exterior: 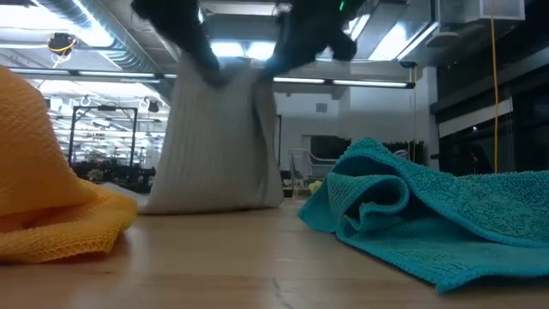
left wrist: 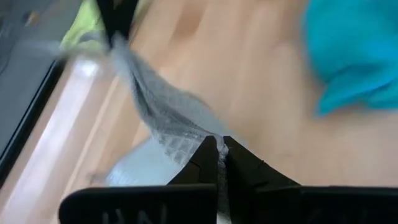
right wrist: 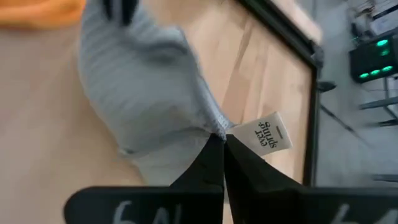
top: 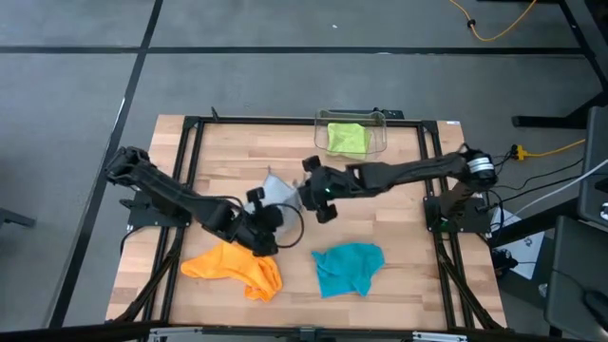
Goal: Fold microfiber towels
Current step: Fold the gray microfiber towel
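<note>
Seen from above: grey-blue microfiber towel (top: 276, 193) held up over the middle of the wooden worktop (top: 399, 275), pinched at two edges. Left end effector (top: 269, 220) pressed together on one edge of the cloth, its fingers (left wrist: 208, 163) clamped tight on the fabric in the left wrist view. Right end effector (top: 312, 190) pressed together on the opposite edge, just beside a white sewn-in label (right wrist: 264, 135) that sticks out past the fingertips (right wrist: 214, 163) in the right wrist view. From the low camera: grey-blue cloth hanging as a drooping sheet from the two dark end effectors above, its bottom hem resting on the worktop between the other towels.

Orange towel (top: 236, 267) lying crumpled near the front edge of the worktop, on the left arm's side, just in front of the left end effector. Teal towel (top: 347, 267) bunched in loose folds to the right of the orange one, apart from it, also toward the front. Lime green towel (top: 347, 137) sitting inside the clear plastic bin (top: 323, 122) at the far edge of the worktop, well apart from the other three cloths.
</note>
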`<state>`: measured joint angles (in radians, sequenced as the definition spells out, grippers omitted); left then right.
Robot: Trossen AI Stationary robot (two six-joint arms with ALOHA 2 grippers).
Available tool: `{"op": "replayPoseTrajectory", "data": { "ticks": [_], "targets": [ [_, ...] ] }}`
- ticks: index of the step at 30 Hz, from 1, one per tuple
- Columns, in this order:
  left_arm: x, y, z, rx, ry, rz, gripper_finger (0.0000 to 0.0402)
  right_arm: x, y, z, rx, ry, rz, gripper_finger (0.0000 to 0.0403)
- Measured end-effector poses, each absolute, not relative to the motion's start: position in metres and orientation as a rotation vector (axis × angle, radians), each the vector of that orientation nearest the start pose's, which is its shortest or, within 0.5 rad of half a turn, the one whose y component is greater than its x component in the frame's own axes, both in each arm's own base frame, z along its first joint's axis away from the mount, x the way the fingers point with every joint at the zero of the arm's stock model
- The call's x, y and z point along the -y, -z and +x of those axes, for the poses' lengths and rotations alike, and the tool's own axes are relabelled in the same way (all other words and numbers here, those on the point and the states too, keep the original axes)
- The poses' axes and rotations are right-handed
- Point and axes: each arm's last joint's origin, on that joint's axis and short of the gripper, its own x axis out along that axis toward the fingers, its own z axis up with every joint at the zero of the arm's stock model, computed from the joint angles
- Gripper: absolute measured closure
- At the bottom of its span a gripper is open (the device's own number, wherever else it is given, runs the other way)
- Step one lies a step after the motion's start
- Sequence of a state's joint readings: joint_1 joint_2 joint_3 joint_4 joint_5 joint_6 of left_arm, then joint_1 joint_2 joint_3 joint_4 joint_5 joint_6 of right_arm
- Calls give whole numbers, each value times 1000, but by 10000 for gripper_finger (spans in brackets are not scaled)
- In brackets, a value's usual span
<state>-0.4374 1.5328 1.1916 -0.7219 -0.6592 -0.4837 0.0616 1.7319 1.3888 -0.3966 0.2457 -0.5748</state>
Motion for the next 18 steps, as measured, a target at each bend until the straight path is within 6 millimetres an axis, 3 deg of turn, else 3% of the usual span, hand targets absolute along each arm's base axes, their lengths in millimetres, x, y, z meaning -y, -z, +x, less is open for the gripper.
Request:
{"op": "replayPoseTrajectory", "data": {
  "ticks": [9, 18],
  "targets": [
    [90, -218, 258, -995, -633, 31, 399, 25, -226, 429, -661, -16, -698, 375],
    [84, -205, 240, -1092, -749, -56, 315, 35, -224, 442, -656, 7, -684, 234]
  ]
}}
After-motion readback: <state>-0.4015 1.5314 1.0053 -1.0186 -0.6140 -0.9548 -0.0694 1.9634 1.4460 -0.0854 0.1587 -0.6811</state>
